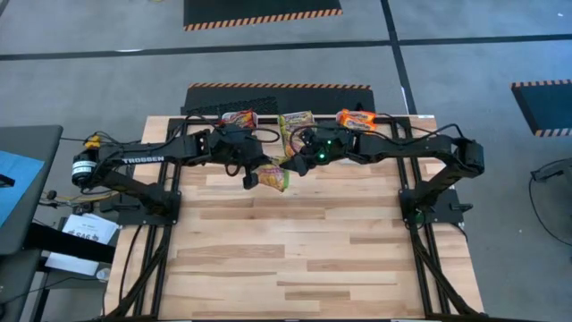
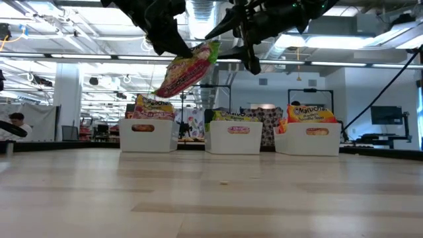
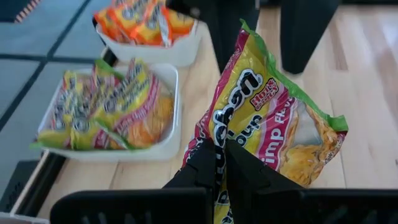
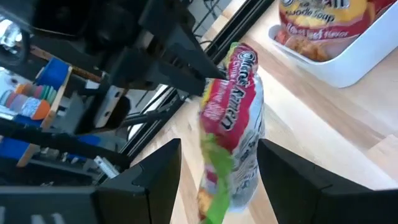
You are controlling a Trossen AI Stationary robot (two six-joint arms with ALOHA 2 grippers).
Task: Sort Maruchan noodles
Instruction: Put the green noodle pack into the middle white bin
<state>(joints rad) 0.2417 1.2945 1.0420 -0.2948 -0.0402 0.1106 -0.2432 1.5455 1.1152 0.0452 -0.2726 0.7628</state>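
Wooden table [image 1: 295, 259], mostly bare. Three white bins in a row at the far edge: left bin [image 2: 149, 135] with red-edged packets, middle bin [image 2: 233, 137] with green-edged ones, right bin [image 2: 307, 139] with orange-edged ones. All three already hold several packets each, so sorting looks well along; no loose packets visible on the tabletop.

Both arms meet mid-table, just in front of the bins. Left gripper [image 3: 217, 168] is clamped tight on the corner of one green-edged noodle packet [image 2: 185, 69], holding it up in the air, tilted, clear of the table, roughly between left and middle bins in the low view. Right gripper [image 4: 214, 171] sits right at the packet with fingers spread wide on either side of it, not pinching yet; looks like a handover being set up.

Left to do, as far as I can judge: right takes or left carries this packet, probably to the middle green bin. This seems to be the last packet outside the bins.
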